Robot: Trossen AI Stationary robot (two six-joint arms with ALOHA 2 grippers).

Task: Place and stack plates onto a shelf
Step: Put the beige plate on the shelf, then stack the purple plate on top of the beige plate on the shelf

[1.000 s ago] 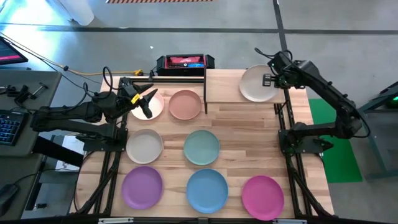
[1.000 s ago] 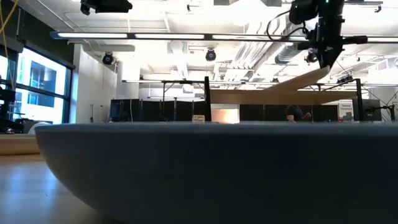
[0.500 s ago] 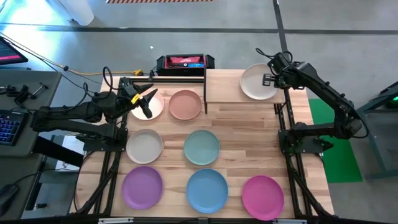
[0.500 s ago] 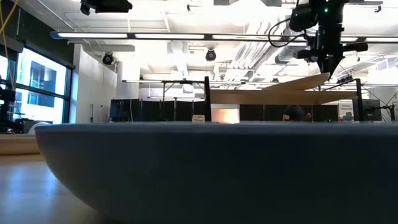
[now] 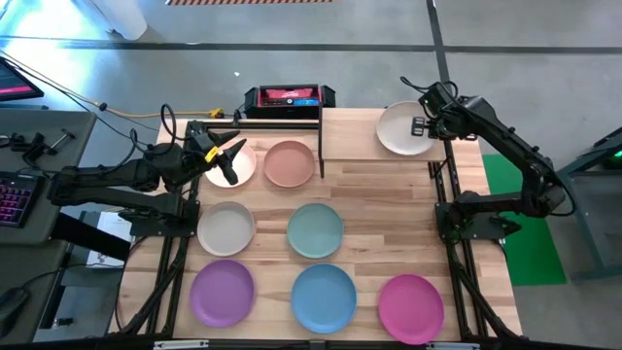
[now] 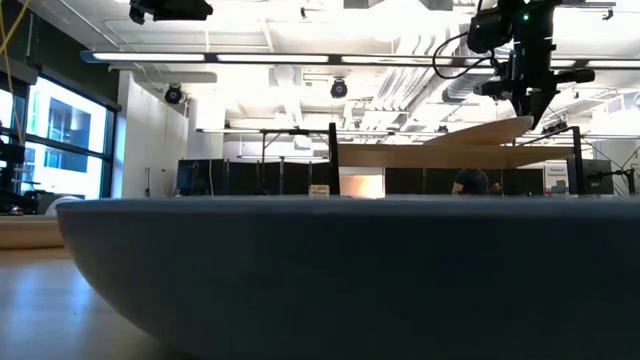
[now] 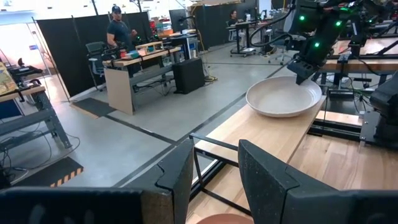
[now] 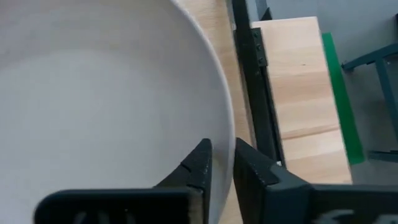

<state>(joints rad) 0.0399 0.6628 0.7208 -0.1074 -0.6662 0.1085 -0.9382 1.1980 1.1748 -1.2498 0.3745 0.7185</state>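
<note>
My right gripper [image 5: 425, 126] is starting to open on a cream plate [image 5: 398, 128] over the right end of the light-wood shelf [image 5: 355, 136]. In the low view this plate [image 6: 485, 133] slants just above the shelf top [image 6: 420, 157]. My left gripper [image 5: 227, 156] is open and hovers over the pale pink plate [image 5: 241, 167], touching nothing. The terracotta plate [image 5: 290, 163], second cream [image 5: 226, 228], teal-green [image 5: 315, 230], purple [image 5: 223, 292], blue [image 5: 324, 297] and magenta [image 5: 410, 308] plates lie flat on the tabletop. My right gripper loosely straddles the cream plate's rim [image 8: 225, 140] on its right side, one finger [image 8: 198, 167] inside the dish and one [image 8: 252, 171] outside. The fingers come from above, pointing down. The plate is tilted, right side higher; whether its low left edge [image 6: 445, 142] touches the shelf I cannot tell.
A black and red device [image 5: 289, 96] sits at the far edge behind the shelf. Black frame posts [image 5: 442, 194] stand along the table's right side, and similar rails [image 5: 175, 243] run along the left. Bare wood [image 5: 389, 209] lies between the shelf and the front row of plates.
My right gripper has started to open on the cream plate over the shelf and shifted slightly down. The plate has levelled somewhat: its slant is shallower than a second ago.
</note>
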